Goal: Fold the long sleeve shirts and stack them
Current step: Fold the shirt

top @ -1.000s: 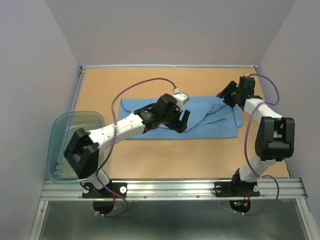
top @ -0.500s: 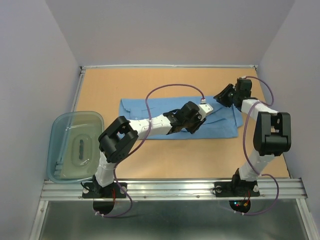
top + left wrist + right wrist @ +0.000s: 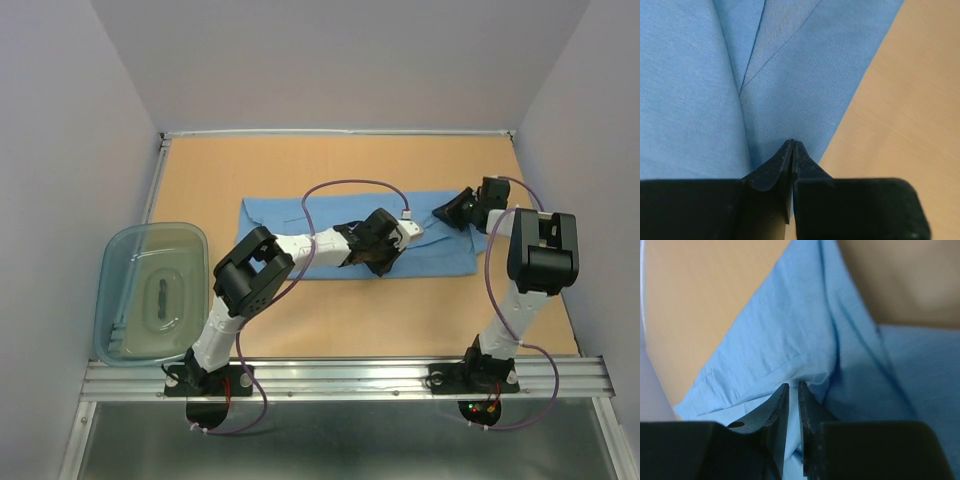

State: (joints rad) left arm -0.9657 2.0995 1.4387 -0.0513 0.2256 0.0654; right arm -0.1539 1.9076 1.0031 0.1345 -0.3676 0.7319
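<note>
One long sleeve shirt (image 3: 280, 215), light blue and thin, lies spread lengthwise across the middle of the table. My left gripper (image 3: 380, 265) is low over its near edge, right of centre. In the left wrist view its jaws (image 3: 792, 143) are pressed together on the shirt (image 3: 690, 75), close to the hem where cloth meets bare wood. My right gripper (image 3: 443, 213) is at the shirt's far right end. In the right wrist view its jaws (image 3: 793, 386) stand a narrow slit apart, with a bunched fold of the shirt (image 3: 790, 315) between them.
A clear bluish plastic tub (image 3: 105, 290) sits at the table's left near corner with a dark object (image 3: 160, 300) inside. Bare wooden table (image 3: 330, 320) runs along the front of the shirt. A metal rail (image 3: 350, 375) lines the near edge, and walls close in the sides and back.
My left arm reached right and down to the shirt's near edge and its jaws closed. My right gripper dropped onto the shirt's right end and closed on a fold.
</note>
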